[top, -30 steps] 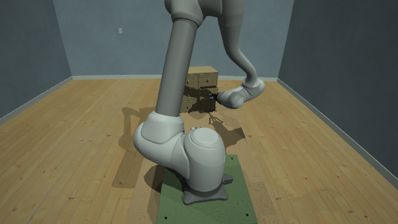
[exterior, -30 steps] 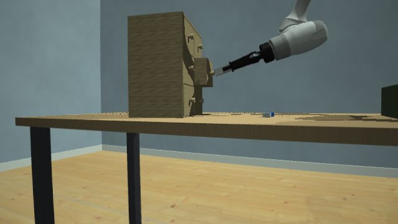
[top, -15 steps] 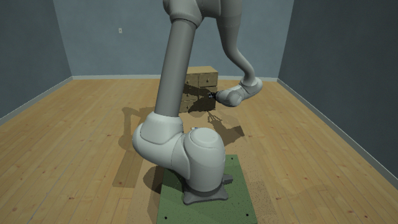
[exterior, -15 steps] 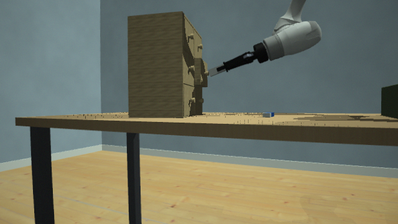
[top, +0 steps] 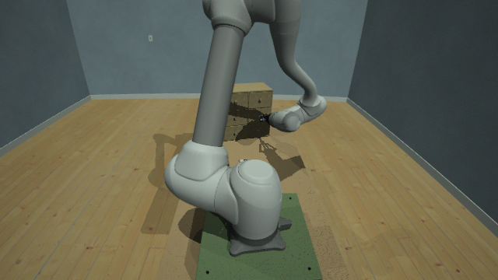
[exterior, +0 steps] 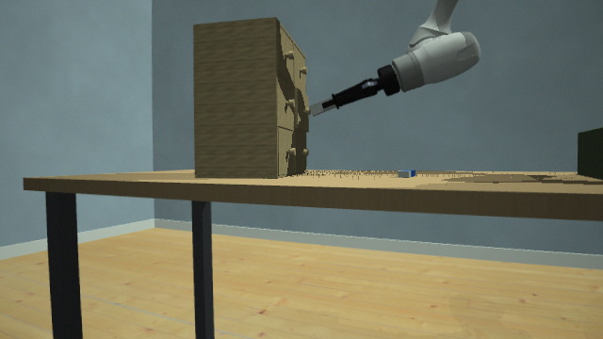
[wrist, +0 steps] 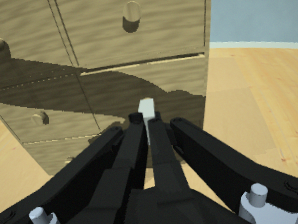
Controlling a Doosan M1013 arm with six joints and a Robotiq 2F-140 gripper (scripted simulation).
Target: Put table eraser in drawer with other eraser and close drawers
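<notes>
The small wooden chest [top: 253, 90] [exterior: 236, 94] [wrist: 100, 40] stands on the table [exterior: 330, 193] with its drawer fronts facing my arm. All drawers look pushed in or nearly so; a thin gap line shows above the middle right drawer [wrist: 165, 85]. My gripper [top: 261, 118] [exterior: 317, 109] [wrist: 148, 109] is shut and empty, its pale fingertips pointing at that drawer's front, touching it or just short of it. The white and blue eraser [top: 243, 160] [exterior: 406, 173] lies flat on the table between the chest and the arm's base. The drawers' contents are hidden.
A dark box [exterior: 591, 153] stands at the table's right end. The arm's base sits on a green mat [top: 296, 241]. The arm's big links block much of the chest in the top view. The table's near edge runs just before the chest's side.
</notes>
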